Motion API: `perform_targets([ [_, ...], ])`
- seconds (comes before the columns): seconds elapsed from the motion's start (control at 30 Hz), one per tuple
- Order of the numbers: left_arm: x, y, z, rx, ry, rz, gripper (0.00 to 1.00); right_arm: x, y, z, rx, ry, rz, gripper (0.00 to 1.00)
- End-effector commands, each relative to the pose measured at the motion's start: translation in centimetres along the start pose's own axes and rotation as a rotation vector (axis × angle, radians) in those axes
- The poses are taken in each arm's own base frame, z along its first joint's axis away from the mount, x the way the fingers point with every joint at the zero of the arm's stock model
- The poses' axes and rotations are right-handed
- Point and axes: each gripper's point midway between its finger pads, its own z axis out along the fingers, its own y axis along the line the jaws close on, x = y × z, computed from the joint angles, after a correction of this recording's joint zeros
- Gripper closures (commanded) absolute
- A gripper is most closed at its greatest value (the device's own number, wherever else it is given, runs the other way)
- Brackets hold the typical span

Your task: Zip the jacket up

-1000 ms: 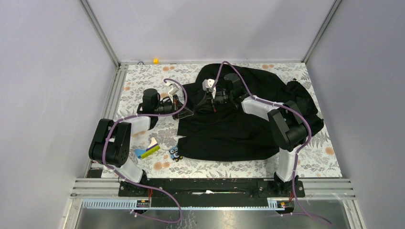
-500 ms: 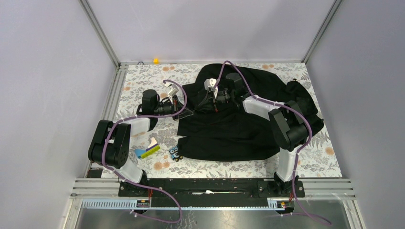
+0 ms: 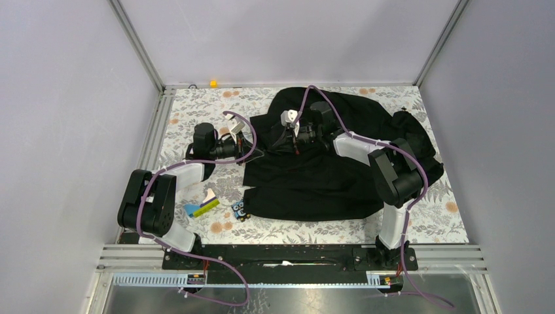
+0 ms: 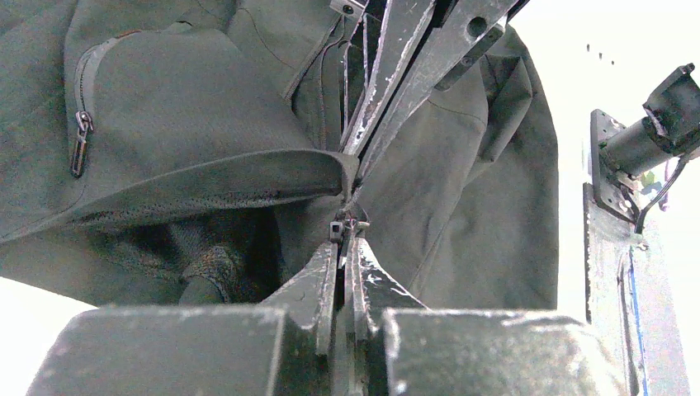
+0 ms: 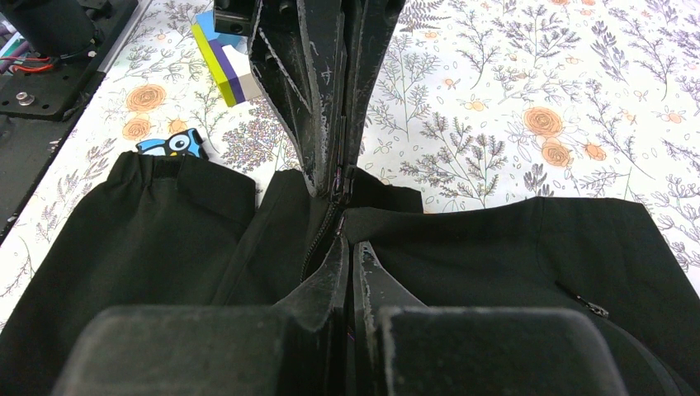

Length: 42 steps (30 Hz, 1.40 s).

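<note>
Stretched low over the jacket [image 3: 314,183], nose to nose at its zipper [image 5: 320,238] — left gripper [image 4: 344,241] and right gripper [image 5: 348,247] alike with jaws pinching the zipper edge.

A large black soft-fabric jacket [image 3: 314,180] lies front-up and rumpled across the right half of the floral table [image 3: 196,108], reaching from the table's far edge toward its near edge. One sleeve with a gathered cuff [image 5: 177,173] lies stretched out along the table's near side. The front zipper [image 5: 320,239] runs along the jacket's centre. At its end one front panel is lifted, showing mesh lining [image 4: 165,219] beneath. A small metal pull hangs on a side pocket zipper [image 4: 80,144].
</note>
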Motion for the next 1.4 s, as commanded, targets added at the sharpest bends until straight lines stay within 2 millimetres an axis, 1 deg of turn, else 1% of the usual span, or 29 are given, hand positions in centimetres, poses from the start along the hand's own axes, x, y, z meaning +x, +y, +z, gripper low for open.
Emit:
perform_targets([
  [0.0,-1.2,-0.1,0.1,0.019,-0.022,0.068,1.0,-3.3,0.4,0.1,-0.022,-0.057,-0.1,1.0],
  [0.17,-1.0,0.0,0.2,0.02,-0.014,0.059,1.0,-3.7,0.7,0.3,-0.039,-0.084,-0.094,1.0],
  [0.4,-1.1,0.0,0.2,0.024,-0.015,0.059,1.0,-3.4,0.8,0.4,-0.052,-0.087,-0.083,1.0],
  [0.67,-1.1,-0.1,0.2,0.025,-0.015,0.061,1.0,-2.2,0.4,0.4,-0.042,-0.035,-0.078,1.0],
  [0.83,-1.3,-0.1,0.1,0.024,-0.019,0.065,1.0,-1.9,0.4,0.4,-0.043,-0.028,-0.073,1.0],
  [1.03,-1.1,-0.1,0.2,0.035,-0.015,0.052,1.0,-2.3,0.6,0.9,-0.045,-0.031,-0.08,1.0],
  [1.2,-1.1,-0.3,0.2,0.049,-0.013,0.047,1.0,-2.7,0.2,1.1,-0.023,-0.038,-0.065,1.0],
  [1.37,-1.1,-0.4,0.2,0.053,-0.013,0.046,1.0,-2.6,-0.2,1.0,-0.002,-0.033,-0.062,1.0],
])
